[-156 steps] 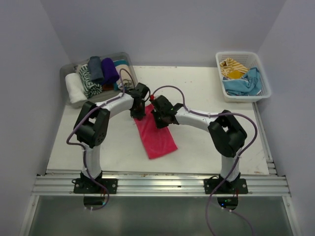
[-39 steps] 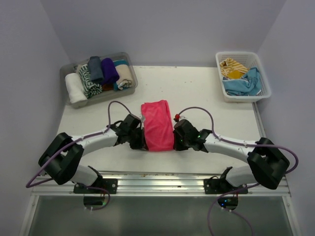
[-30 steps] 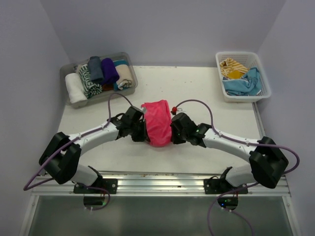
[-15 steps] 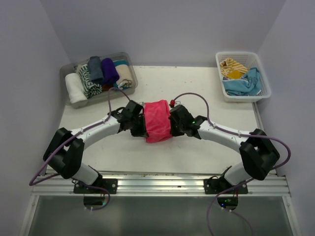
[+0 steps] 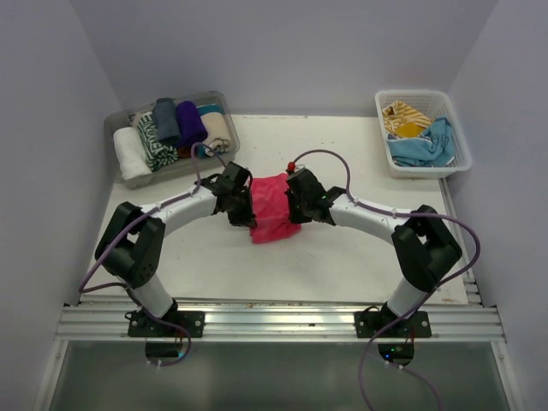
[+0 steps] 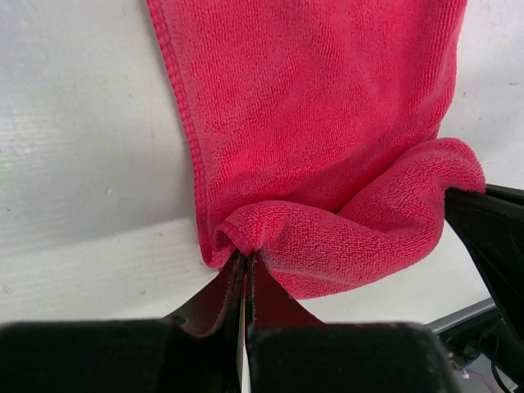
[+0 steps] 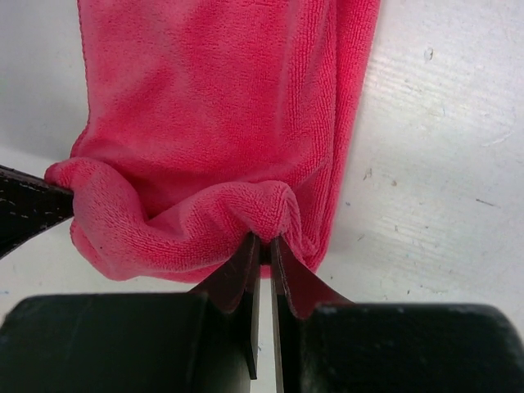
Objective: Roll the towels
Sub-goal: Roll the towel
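Left hand (image 5: 248, 208) and right hand (image 5: 289, 204) are seen from above at opposite sides of the hot pink towel (image 5: 272, 216), which lies partly rolled at mid-bench (image 5: 360, 248). Rolled towels (image 5: 171, 128) are noted in the clear tray (image 5: 229, 120), and loose towels (image 5: 419, 137) in the white basket (image 5: 383, 128).

Left wrist view: the jaws are closed on a pinch of the rolled fold's end, with flat cloth extending beyond.

Right wrist view: the jaws are likewise clamped on the fold's other end.
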Robot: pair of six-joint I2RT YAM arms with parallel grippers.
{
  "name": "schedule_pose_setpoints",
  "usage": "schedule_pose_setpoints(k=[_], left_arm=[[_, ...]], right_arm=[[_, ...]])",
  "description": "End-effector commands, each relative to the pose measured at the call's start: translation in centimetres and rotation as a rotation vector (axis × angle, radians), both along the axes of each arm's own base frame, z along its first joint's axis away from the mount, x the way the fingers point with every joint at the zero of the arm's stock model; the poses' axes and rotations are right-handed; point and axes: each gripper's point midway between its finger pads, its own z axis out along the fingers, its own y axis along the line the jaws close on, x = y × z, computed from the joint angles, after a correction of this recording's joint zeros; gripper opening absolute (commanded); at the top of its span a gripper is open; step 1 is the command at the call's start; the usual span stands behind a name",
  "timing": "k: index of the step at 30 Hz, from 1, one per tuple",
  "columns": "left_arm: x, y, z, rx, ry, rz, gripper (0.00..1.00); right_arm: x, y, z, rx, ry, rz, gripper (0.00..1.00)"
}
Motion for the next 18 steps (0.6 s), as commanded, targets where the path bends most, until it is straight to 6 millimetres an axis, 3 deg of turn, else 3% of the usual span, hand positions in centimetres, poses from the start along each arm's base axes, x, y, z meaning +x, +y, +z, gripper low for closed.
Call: schedule_pose_setpoints(k=[1,2,3,4,6,8,9,11,14,17,18], left_arm=[[2.7,0.1,1.6,0.012,-0.069,0.014,0.03],[3.0,0.2,1.6,0.014,-0.073,0.018,0.11],[3.1,0.3,1.8,0.019,-0.074,0.021,0.25],[3.5,0.2,2.3,0.016,-0.088,0.022,0.30],[3.8,0.6,3.2,0.034,-0.115,0.031,0.34],[4.0,1.0,4.6,0.043,-0.146,0.047,0.34],[4.3,1.6,5.1,0.064,-0.169,0.064,0.34],[4.0,2.0,6.4,0.062,-0.199,0.076,0.35],[3.0,2.4,6.8,0.054,-0.205,0.079,0.33],[1.1,2.8,5.6,0.060,-0.179,0.066,0.20],[0.7,2.5,5.4,0.043,-0.175,0.051,0.17]], right_arm=[[2.4,1.1,1.8,0.046,-0.055,0.004,0.04],[2.5,1.1,1.4,0.040,-0.048,0.002,0.06],[2.7,1.2,1.6,0.043,-0.052,0.001,0.08],[2.8,1.1,1.7,0.041,-0.050,-0.003,0.19],[3.0,0.9,2.2,0.046,-0.062,-0.013,0.24],[3.0,0.6,2.9,0.046,-0.079,-0.030,0.34],[2.8,0.3,3.7,0.054,-0.093,-0.035,0.46],[2.5,-0.1,4.5,0.062,-0.107,-0.041,0.54],[1.7,-0.6,5.3,0.068,-0.118,-0.028,0.51],[-0.5,-0.1,5.2,0.058,-0.115,0.031,0.24],[-0.6,-0.2,5.1,0.054,-0.113,0.033,0.21]])
